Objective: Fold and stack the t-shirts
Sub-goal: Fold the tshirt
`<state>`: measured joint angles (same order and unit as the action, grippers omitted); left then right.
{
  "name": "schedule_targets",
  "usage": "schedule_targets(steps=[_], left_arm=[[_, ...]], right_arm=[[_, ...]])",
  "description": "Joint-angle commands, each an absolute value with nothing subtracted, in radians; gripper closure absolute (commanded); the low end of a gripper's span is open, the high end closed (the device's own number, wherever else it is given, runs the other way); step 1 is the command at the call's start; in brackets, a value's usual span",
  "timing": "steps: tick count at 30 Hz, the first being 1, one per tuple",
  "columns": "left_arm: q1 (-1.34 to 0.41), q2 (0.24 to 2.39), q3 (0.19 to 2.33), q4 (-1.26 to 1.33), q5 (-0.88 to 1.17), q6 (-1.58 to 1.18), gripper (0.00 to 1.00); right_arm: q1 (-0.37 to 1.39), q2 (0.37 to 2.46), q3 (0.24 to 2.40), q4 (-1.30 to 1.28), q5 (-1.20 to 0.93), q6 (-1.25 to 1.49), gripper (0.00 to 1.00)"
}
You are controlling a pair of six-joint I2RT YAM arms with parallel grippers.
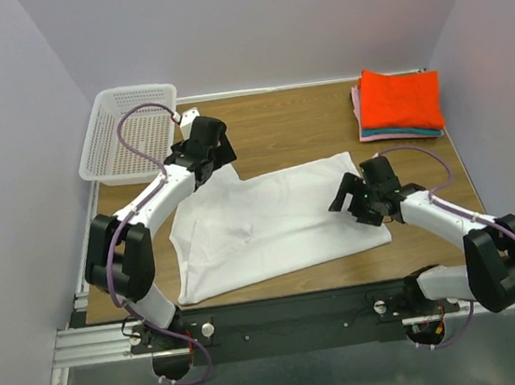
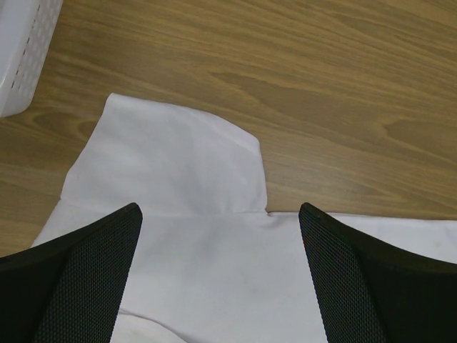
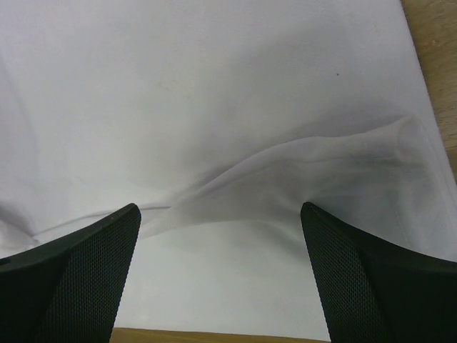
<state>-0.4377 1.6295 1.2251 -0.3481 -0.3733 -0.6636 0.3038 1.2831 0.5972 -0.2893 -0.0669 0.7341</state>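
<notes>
White t-shirt point(image 1: 275, 223) lies spread on the table point(image 1: 306, 130), across the middle, between my two arms. It sits skewed, long side running left to right, with a few soft wrinkles in the body.

Left claw point(image 2: 220, 209): wide, nothing between the fingers point(image 2: 86, 279). It hangs over the shirt's far left part. In the left wrist view one sleeve point(image 2: 171, 157) lies flat on the wood just ahead of the fingertips. I cannot tell whether the tips touch the cloth.

Right claw point(image 3: 220, 207): also wide, nothing gripped. It is over the shirt's right end, near the edge, with wood showing just past the cloth on the right and at the bottom of the right wrist view. A raised ripple point(image 3: 307, 171) runs across the cloth between the two fingers. Contact with the cloth: cannot tell.

Folded stack point(image 1: 399, 102) sits in the far right corner of the table, well apart from the white shirt. Orange-red is on top, with teal and pink edges showing beneath.

White mesh basket point(image 1: 133, 133) is at the far left corner, near the left arm's wrist. Its corner shows in the upper left of the left wrist view.
</notes>
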Motion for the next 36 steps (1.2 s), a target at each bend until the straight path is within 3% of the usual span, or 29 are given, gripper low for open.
schedule_targets(steps=[1,10,19,24,30,36], left_arm=[[-0.426,1.678,1.279,-0.325,-0.351,-0.612,0.02],[-0.396,1.81,1.377,-0.363,-0.338,-0.589,0.02],[-0.373,1.966,1.515,-0.423,-0.353,-0.575,0.02],[-0.344,2.02,1.511,-0.404,-0.37,-0.581,0.17],[-0.316,2.083,1.526,-0.393,-0.354,-0.568,0.18],[-0.308,2.135,1.563,-0.402,-0.365,-0.568,0.25]], right_arm=[[0.308,1.256,0.525,-0.307,0.038,0.768,0.0],[0.308,1.149,0.5,-0.423,0.169,0.825,0.0],[0.308,1.109,0.652,-0.451,0.11,0.741,0.0],[0.308,1.109,0.736,-0.451,0.155,0.698,0.0],[0.308,1.176,0.798,-0.449,0.178,0.681,0.0],[0.308,1.252,0.831,-0.448,0.213,0.675,0.0]])
